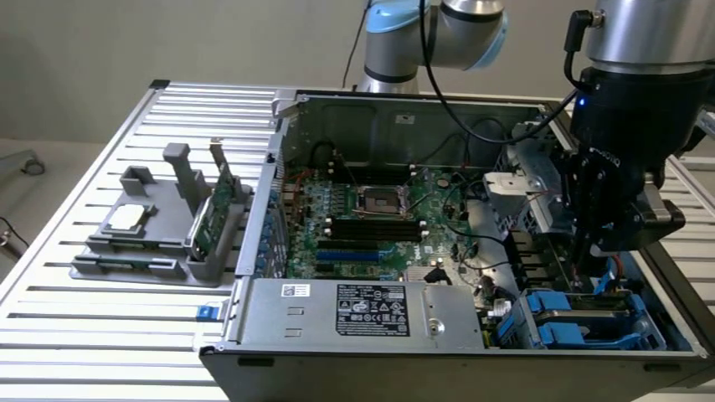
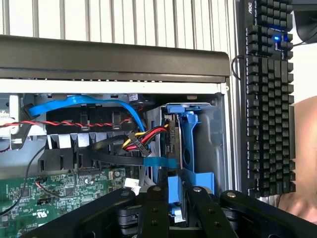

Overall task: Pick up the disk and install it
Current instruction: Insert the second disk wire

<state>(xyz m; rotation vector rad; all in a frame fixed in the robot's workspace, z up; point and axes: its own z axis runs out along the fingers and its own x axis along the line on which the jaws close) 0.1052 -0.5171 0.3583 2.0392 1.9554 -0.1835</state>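
Note:
The disk (image 1: pixel 583 311) lies in the drive bay at the front corner of the open computer case, on the exterior view's right, with its blue bracket frame around it. In the wrist view the disk (image 2: pixel 189 144) shows edge-on in the bay, its blue bracket standing upright beside the case wall. My gripper (image 1: pixel 599 255) hangs tilted over that bay, just above the disk. Seen from the wrist, the gripper (image 2: pixel 173 198) straddles a blue piece of the bracket. Whether it grips the bracket I cannot tell.
Red, yellow, black and blue cables (image 2: pixel 141 141) run beside the bay. The motherboard (image 1: pixel 369 218) and power supply (image 1: pixel 357 310) fill the case. A grey stand holds a green card (image 1: pixel 213 219) and a silver chip (image 1: pixel 129 216). A keyboard (image 2: pixel 267 99) and a person's arm (image 2: pixel 303 148) lie beyond the case.

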